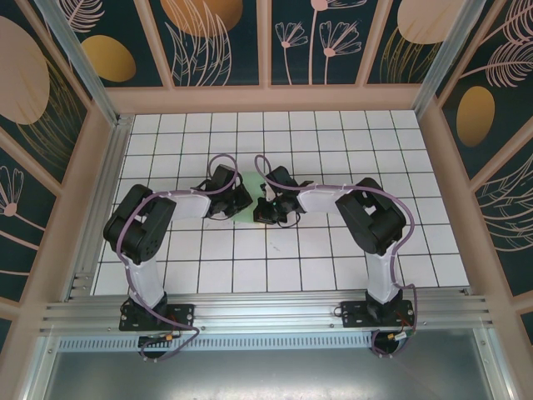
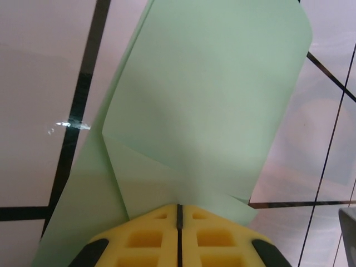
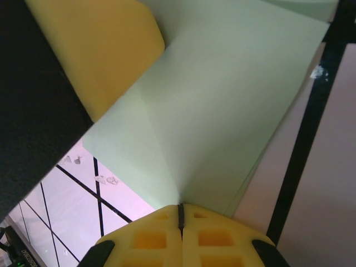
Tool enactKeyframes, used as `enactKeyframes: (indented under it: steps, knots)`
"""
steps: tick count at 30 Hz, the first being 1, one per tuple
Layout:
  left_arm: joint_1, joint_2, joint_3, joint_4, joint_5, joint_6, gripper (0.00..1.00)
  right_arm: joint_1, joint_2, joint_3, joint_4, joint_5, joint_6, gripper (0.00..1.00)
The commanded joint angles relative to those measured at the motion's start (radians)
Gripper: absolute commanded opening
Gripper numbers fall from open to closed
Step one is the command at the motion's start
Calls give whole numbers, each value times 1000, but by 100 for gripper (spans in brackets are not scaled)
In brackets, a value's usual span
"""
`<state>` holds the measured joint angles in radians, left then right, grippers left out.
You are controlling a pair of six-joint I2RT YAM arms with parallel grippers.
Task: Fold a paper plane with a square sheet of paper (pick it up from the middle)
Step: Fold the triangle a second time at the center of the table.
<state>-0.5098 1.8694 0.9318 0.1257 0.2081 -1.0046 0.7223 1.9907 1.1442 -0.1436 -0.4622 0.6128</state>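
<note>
Midway up the table (image 1: 350,258), the paper (image 2: 206,100) sits partly folded, held down from one side — right gripper presses on it while left gripper (image 2: 179,208) moves its shut fingers over it. It looks light, limp, quick to crease or tear if tugged apart — best held at doubled layers near a fold.

From above and behind my bases (image 1: 158,315), one camera looks down; my wrist cameras peer closely over my fingertips (image 2: 144,239) at the same paper (image 2: 211,100).
</note>
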Motion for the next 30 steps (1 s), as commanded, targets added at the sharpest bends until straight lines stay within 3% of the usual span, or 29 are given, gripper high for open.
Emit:
enactKeyframes:
  steps: [1, 18, 27, 30]
  knots:
    - [26, 21, 21, -46, -112, -28, 10, 14, 112, -90, -231, 134, 1, 0]
    - [89, 66, 35, -80, -148, 19, 10, 13, 88, -116, -194, 95, -1, 0]
    - [114, 93, 219, -211, -250, 97, 12, 12, 84, -119, -191, 97, -1, 0]
    - [116, 89, 239, -212, -227, 120, 12, 12, 78, -113, -188, 96, -4, 0]
